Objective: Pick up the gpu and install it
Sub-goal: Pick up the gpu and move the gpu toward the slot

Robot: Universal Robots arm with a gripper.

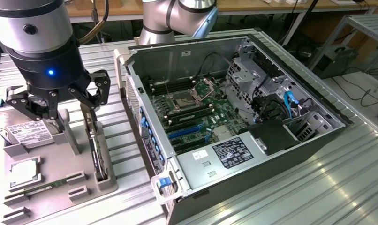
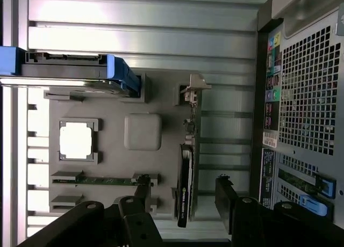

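Note:
The gpu [image 1: 99, 151] stands on edge in a slot of the grey holder tray [image 1: 54, 199], to the exterior view's left of the open computer case [image 1: 252, 154]. My gripper [image 1: 67, 111] hovers open just above the card's far end. In the wrist view the gpu [image 2: 185, 177] appears as a thin dark edge with its silver end bracket [image 2: 194, 89] at one end. My open gripper [image 2: 183, 189] straddles it, with one black finger [image 2: 141, 200] on each side and clear of the card. Blue expansion slots [image 1: 185, 131] lie bare on the motherboard.
The tray [image 2: 113, 104] also carries a silver hard drive [image 1: 23, 129] with blue rails [image 2: 121, 71], a square processor [image 2: 76, 140] and a narrow memory stick [image 2: 97, 179]. The case's perforated rear panel [image 2: 312, 96] stands close beside the tray. A second arm's base [image 1: 170, 18] rises behind the case.

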